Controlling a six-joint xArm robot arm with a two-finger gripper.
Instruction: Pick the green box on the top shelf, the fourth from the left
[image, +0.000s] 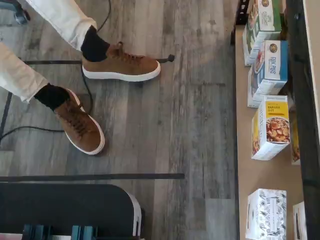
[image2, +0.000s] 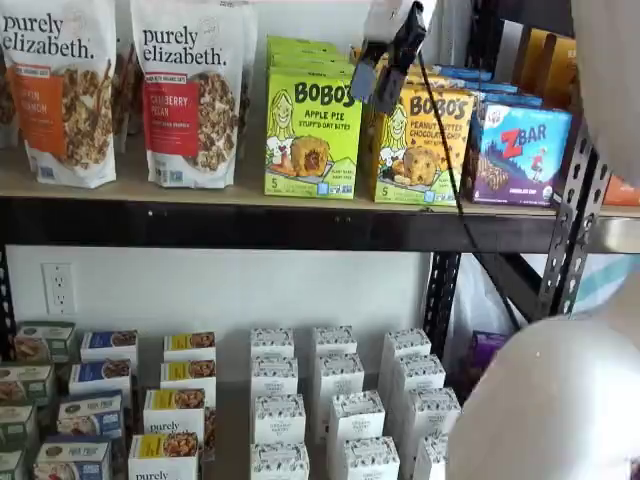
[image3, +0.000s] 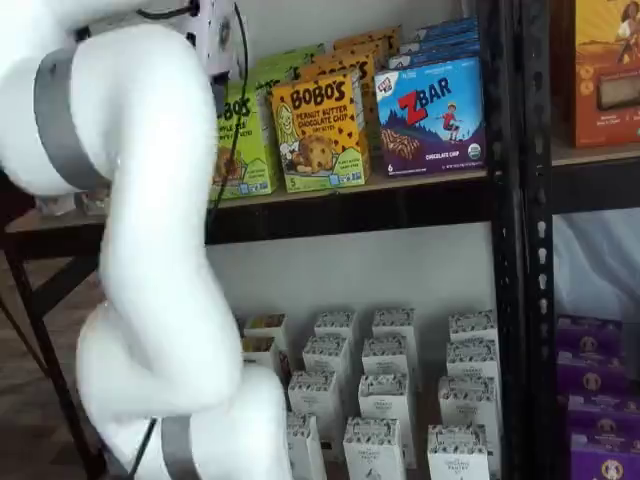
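Fingers (image2: 385, 75) hang spread and empty before the top shelf (image2: 250, 222), at the seam between two Bobo's cartons.
Just left of the fingers, the green box (image2: 312, 132) stands upright on the tan board; the orange peanut butter box (image2: 420, 145) sits partly behind them. Below, white cartons (image2: 335, 400) fill a lower shelf against a pale wall; the wrist view shows grey plank floor (image: 175, 125) and brown shoes (image: 121, 66).
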